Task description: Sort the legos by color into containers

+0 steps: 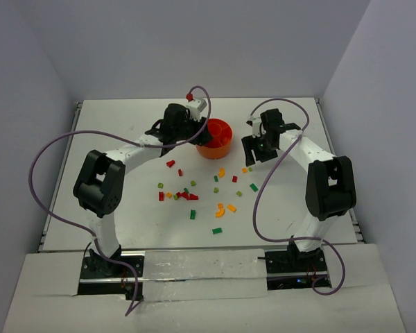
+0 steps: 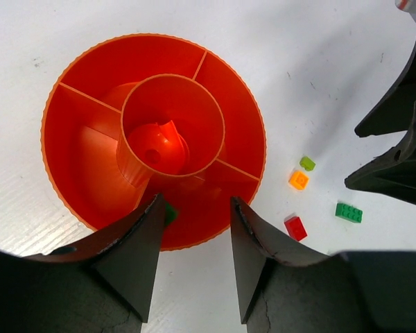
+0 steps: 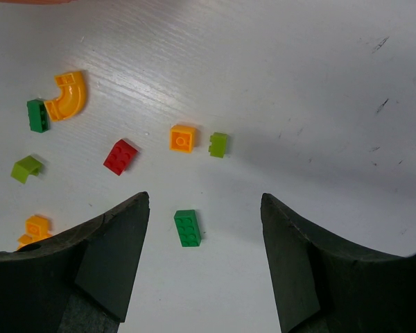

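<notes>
The right claw (image 3: 204, 195) hangs with its dark, wedge-shaped fingers apart over the matte, faintly ribbed white counter (image 3: 319, 90). A studded green brick (image 3: 187, 227) shows in the gap at lower middle, untouched. Beyond lie more glossy legos (image 3: 120, 156), one a curved yellow elbow (image 3: 68, 96) at upper left. The left claw (image 2: 194, 201) is parted and empty above the near rim of the orange bowl (image 2: 62, 173) (smooth, shiny plastic). Only this wrist view shows a green bit (image 2: 170, 213) in the nearest compartment.
</notes>
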Motion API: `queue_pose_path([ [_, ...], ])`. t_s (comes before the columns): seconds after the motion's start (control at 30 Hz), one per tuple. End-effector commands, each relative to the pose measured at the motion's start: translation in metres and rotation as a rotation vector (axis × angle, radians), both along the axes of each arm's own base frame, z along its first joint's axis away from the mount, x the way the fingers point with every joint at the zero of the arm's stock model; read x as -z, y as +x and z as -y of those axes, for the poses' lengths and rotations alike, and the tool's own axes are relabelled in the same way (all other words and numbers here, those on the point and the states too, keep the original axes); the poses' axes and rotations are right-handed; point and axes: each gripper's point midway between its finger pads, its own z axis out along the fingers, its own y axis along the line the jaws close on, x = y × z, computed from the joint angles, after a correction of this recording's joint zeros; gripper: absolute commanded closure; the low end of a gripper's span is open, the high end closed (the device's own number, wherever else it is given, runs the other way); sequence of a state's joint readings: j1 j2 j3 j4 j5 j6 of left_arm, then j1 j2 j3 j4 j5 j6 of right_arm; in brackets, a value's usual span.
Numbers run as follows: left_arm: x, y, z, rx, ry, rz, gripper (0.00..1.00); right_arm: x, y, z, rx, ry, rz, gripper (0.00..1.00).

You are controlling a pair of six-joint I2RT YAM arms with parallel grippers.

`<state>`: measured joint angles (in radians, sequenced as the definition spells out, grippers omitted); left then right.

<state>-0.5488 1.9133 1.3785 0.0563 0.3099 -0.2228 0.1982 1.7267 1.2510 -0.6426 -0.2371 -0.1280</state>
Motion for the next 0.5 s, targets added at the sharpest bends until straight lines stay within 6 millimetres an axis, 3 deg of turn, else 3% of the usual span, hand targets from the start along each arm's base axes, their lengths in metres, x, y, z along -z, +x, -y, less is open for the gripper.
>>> queue_pose_path([
  [0.0,-0.045,0.012,0.011,0.006,-0.046,0.103,0.48,-0.004,0.012,0.001,0.005,0.008,0.035,0.27],
  [0.07,-0.050,0.011,0.010,0.005,-0.047,0.106,0.48,-0.003,0.012,0.001,0.004,0.006,0.036,0.29],
  [0.23,-0.094,0.002,0.002,-0.002,-0.070,0.150,0.49,0.003,0.012,0.002,0.005,-0.011,0.033,0.38],
  [0.47,-0.096,-0.018,-0.025,-0.041,-0.010,0.095,0.49,0.010,0.014,-0.017,-0.041,-0.030,0.044,0.46],
])
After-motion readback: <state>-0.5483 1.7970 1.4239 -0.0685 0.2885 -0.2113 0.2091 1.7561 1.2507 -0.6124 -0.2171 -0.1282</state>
